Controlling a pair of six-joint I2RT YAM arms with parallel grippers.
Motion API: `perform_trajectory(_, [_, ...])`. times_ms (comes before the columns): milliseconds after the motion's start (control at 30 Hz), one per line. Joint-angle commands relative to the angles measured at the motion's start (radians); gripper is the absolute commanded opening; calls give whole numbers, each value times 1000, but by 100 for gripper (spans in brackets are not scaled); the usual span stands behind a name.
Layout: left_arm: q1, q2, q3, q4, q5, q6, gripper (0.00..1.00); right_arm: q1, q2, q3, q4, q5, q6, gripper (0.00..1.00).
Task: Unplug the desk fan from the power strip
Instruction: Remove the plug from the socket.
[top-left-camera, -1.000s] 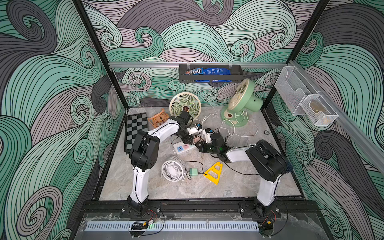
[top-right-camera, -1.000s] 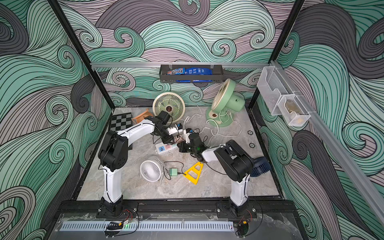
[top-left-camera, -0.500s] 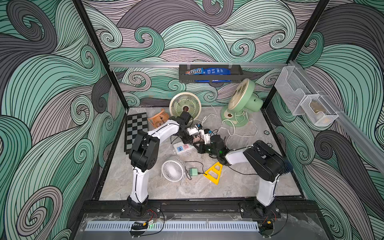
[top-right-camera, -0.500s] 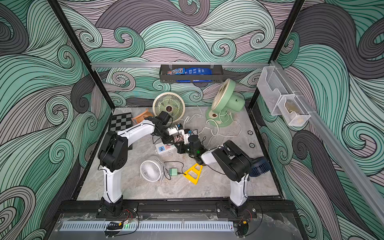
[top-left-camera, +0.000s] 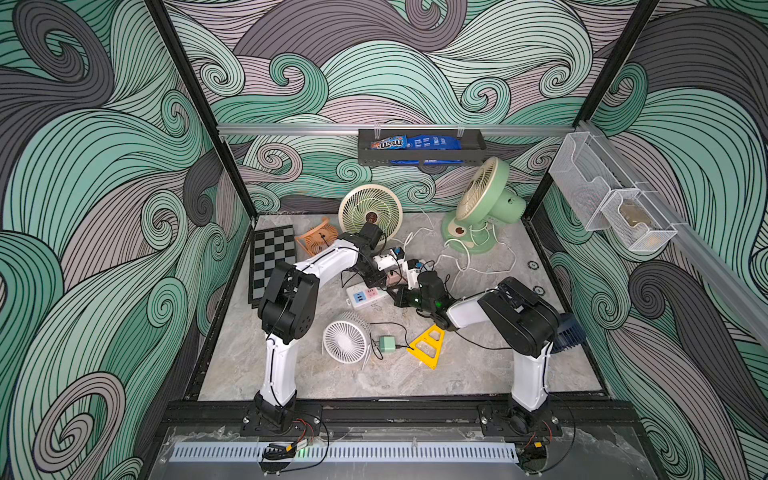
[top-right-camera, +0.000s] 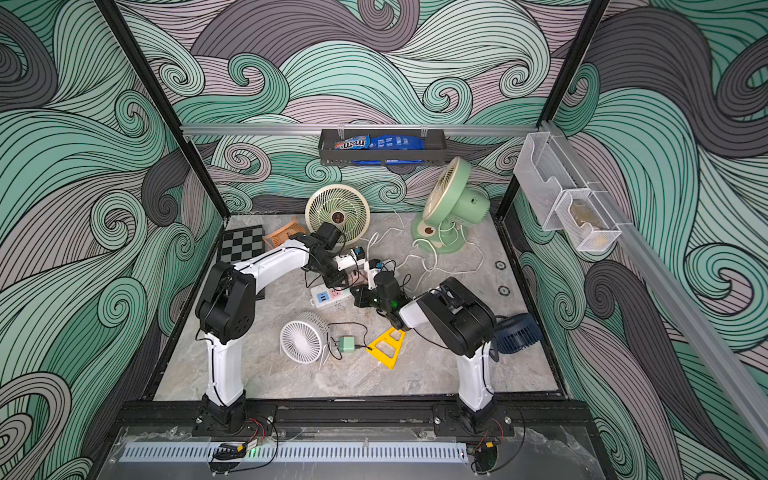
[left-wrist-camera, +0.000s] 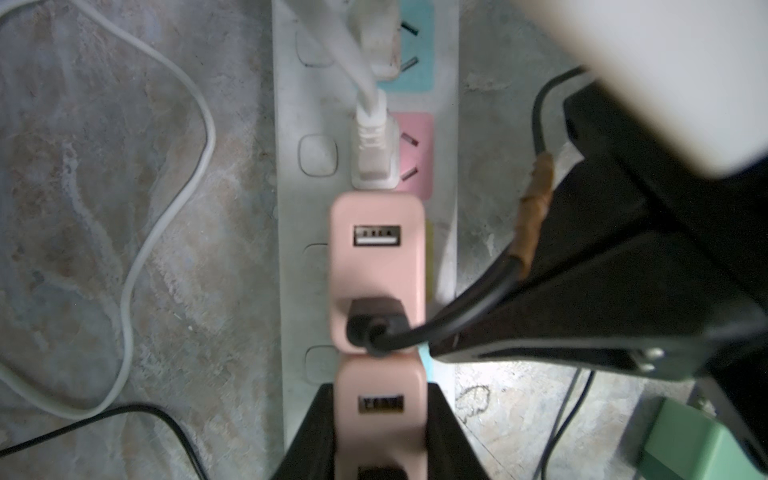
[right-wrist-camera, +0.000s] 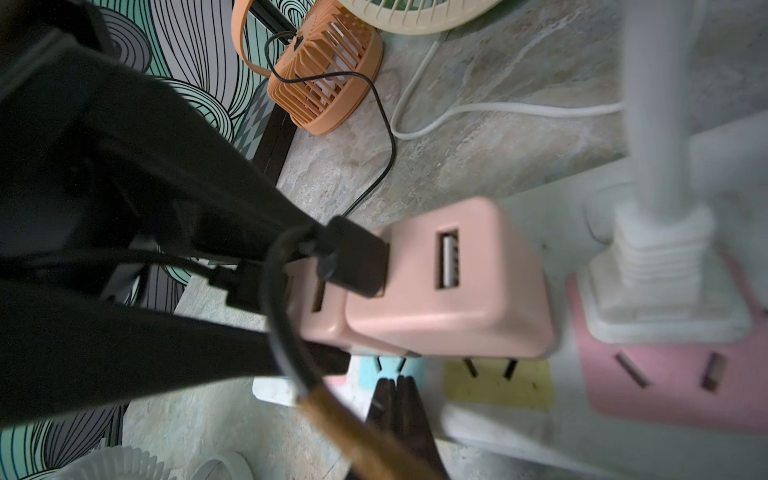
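Observation:
The white power strip lies mid-table in both top views. Two pink USB adapters stand side by side on it. My left gripper is shut on the nearer pink adapter, one black finger on each side. The second pink adapter carries a black USB lead. My right gripper is shut and empty, its tips resting on the strip's teal socket. I cannot trace which desk fan the held adapter feeds. Whether that adapter still sits in its socket is hidden.
A white plug fills the pink socket. Around the strip stand a cream fan, a green fan, an orange fan, a small white fan and a dark blue fan. Loose cords, a green adapter, a yellow triangle and a chessboard lie nearby.
My right arm has shifted a little to the left, toward the strip. The left arm and its grip look the same.

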Motion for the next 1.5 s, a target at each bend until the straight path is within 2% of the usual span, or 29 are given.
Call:
perform_trajectory(0, [-7,-26,-41,16,-31,5,0,4,29,12,-47,40,25,4])
perform_trajectory(233, [-17,-81,-106,98,-74,-43,0,17,35,-10,-82,83,70,2])
perform_trajectory(433, [-11,-57,-65,32,27,-61,0,34,48,-31,-65,94,101,1])
perform_trajectory(467, [-17,-61,-75,41,14,-56,0,36,49,-33,-64,95,104,1])
perform_trajectory(600, [-66,-108,-170,171,-167,1,0,36,47,-35,-63,95,104,1])
perform_trajectory(667, [-67,-114,-177,190,-198,-9,0,36,50,-36,-62,93,105,1])
perform_trajectory(867, [-4,-39,-41,36,-43,-89,0,36,57,-35,-64,90,110,1])
perform_trajectory(933, [-6,-43,-58,51,-38,-61,0,34,59,-33,-68,88,111,1])
perform_trajectory(1133, [-49,-101,-148,157,-153,-23,0,35,64,-32,-72,83,114,1])
perform_trajectory(1200, [-41,-94,-127,141,-137,-39,0,36,67,-31,-71,80,114,1])
perform_trajectory(1333, [-3,-23,-10,-21,-26,-58,0,36,65,-33,-72,81,115,1])
perform_trajectory(1400, [-9,-38,-42,1,-13,-33,0,36,65,-36,-72,82,114,1])
perform_trajectory(1467, [-31,-76,-110,75,-61,-13,0,36,65,-39,-71,79,116,1])
